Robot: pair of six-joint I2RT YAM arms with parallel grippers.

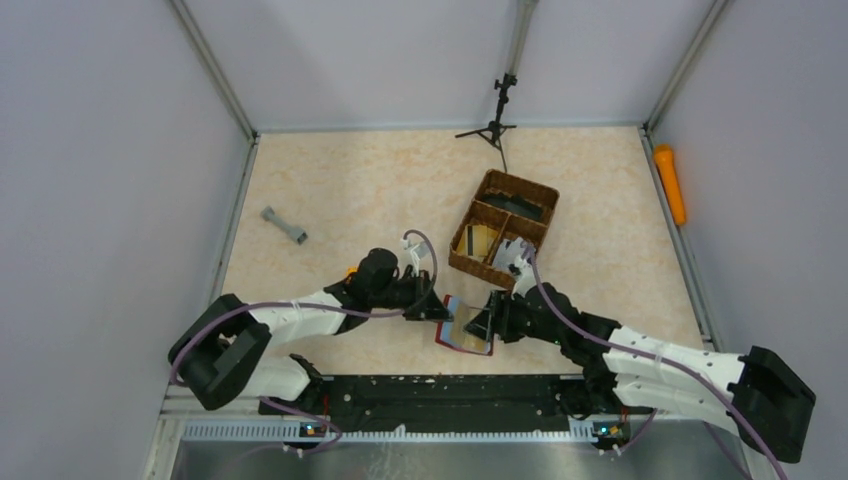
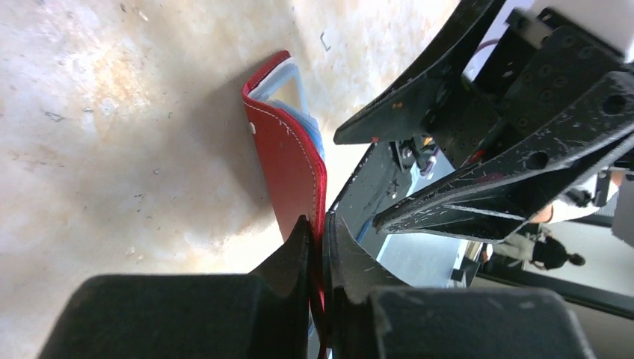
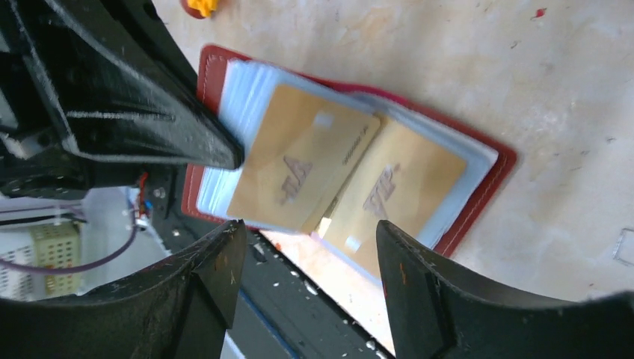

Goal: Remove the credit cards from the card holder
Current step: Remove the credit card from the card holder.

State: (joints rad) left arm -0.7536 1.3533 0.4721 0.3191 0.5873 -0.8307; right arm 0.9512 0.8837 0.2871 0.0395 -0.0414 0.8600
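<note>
Basket (image 1: pixel 525 182) sits just beyond card holder (image 1: pixel 465 336) clamped by left gripper (image 2: pixel 318 226).

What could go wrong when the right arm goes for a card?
1. The left gripper pinches only a thin edge of the card holder. A pull on a card may slip that edge free or twist the holder in the air.
2. The two gold credit cards lie close together at the fold, inside clear sleeves. The open right gripper may catch a sleeve, or both cards at once.
</note>
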